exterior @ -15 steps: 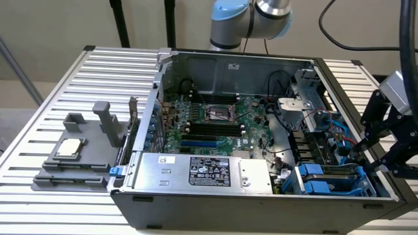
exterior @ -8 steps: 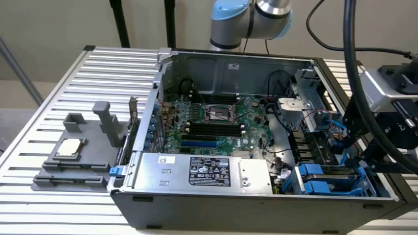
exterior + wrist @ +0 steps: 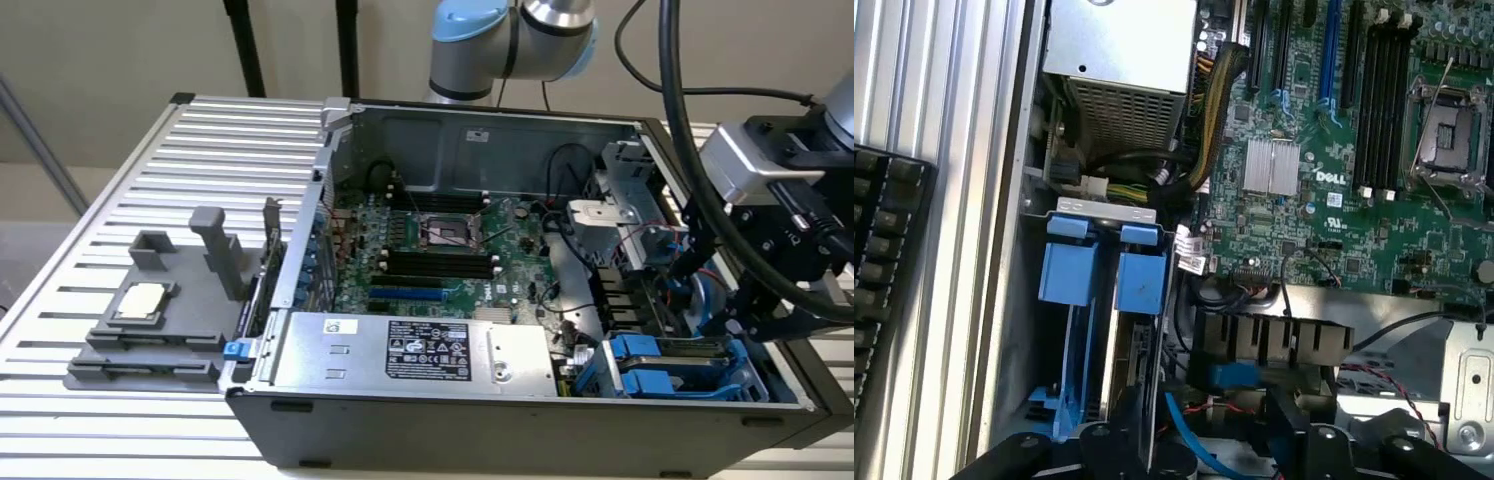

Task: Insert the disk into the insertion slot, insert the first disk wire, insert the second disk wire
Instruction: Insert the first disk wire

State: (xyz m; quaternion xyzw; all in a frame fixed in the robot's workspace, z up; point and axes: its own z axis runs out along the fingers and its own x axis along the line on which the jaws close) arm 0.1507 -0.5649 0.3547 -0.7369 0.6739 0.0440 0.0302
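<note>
In its blue carrier, the disk (image 3: pixel 1142 285) sits on edge inside the insertion slot (image 3: pixel 1104 208) of the grey cage.

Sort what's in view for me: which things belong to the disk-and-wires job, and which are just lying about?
Job: drive cage; blue carriers seated in it; blue wire, likely a disk wire, near the gripper.
Lying about: power-supply box; motherboard; grey fixture with a chip, on the slatted table outside the case.

One computer case (image 3: pixel 534 425), one power-supply box (image 3: pixel 414 350), one motherboard (image 3: pixel 441 250), one drive cage (image 3: pixel 1104 207), two blue tabs (image 3: pixel 1069 270).
</note>
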